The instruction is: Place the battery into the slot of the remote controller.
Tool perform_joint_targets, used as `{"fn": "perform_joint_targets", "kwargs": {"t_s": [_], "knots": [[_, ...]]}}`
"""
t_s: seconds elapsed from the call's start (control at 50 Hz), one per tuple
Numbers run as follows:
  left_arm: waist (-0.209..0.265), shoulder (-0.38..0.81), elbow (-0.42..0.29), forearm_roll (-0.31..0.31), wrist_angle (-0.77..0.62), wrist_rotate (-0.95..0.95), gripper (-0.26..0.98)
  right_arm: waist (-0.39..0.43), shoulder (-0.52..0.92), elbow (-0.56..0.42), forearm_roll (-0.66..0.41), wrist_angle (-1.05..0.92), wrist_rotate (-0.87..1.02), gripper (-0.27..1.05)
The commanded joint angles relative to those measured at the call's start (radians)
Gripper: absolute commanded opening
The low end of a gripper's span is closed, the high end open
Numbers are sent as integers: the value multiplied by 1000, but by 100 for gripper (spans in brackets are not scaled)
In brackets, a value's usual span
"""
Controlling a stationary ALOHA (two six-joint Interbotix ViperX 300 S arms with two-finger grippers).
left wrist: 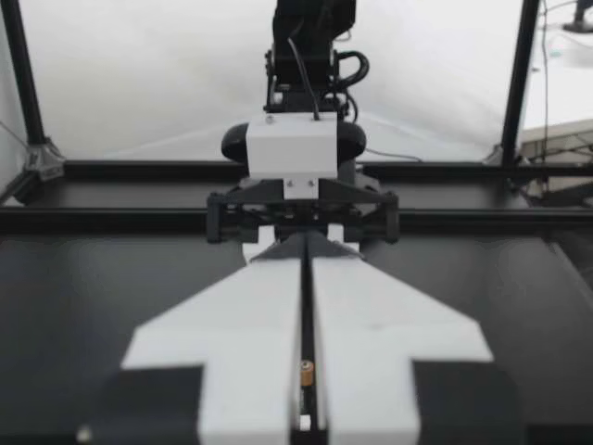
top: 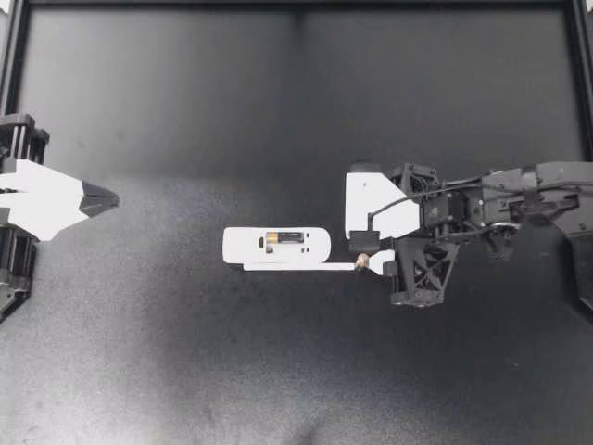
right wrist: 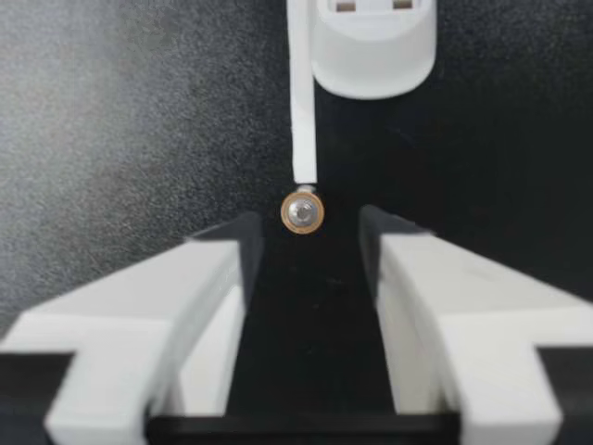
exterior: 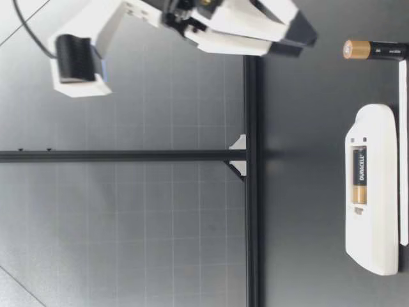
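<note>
1. Our right gripper point(top: 369, 254) reaches in from the right side of the dark table point(top: 167, 371). Its fingers are spread apart and hold nothing, and the right wrist view shows bare space between the two pads.
2. Just ahead of those fingers is the loose battery point(top: 361, 263). From above we see it only as a small round copper-coloured spot. From table height it stands on end, copper-coloured end up. The right gripper's tips hang just above it without touching.
3. We find the remote controller point(top: 276, 246) near the table's middle. It lies lengthways between the two arms with its battery slot facing up.
4. A second battery point(top: 285, 239) sits in that slot, its black half toward the right arm and its copper-coloured half toward the left arm.
5. A thin white strip point(top: 296, 267) runs along the remote controller's long side, on the side nearer the low camera. One end comes right up to the loose battery, but we cannot tell whether they touch.
6. Our left gripper point(top: 107, 197) sits at the table's left edge, well apart from the remote controller, with its tips pointing toward it. Its fingers are pressed together with nothing between them, and the left wrist view shows only a hairline slit.
</note>
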Motion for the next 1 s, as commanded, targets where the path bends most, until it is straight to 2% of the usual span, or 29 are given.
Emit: {"fn": "perform_joint_targets", "kwargs": {"t_s": [0.0,0.72,0.82,0.98], "knots": [[2,11,-11,0,-9,-2,-15,-6,3,-25,-2,-3,-3,51],[2,8,-2,-2,-9,-2,-15,-6,115,-52,0,-11,0,50],[2,8,0,-2,-9,-2,-15,-6,124,-52,0,-12,0,48],[2,8,0,-2,-9,-2,-15,-5,130,-58,0,-12,0,34]]}}
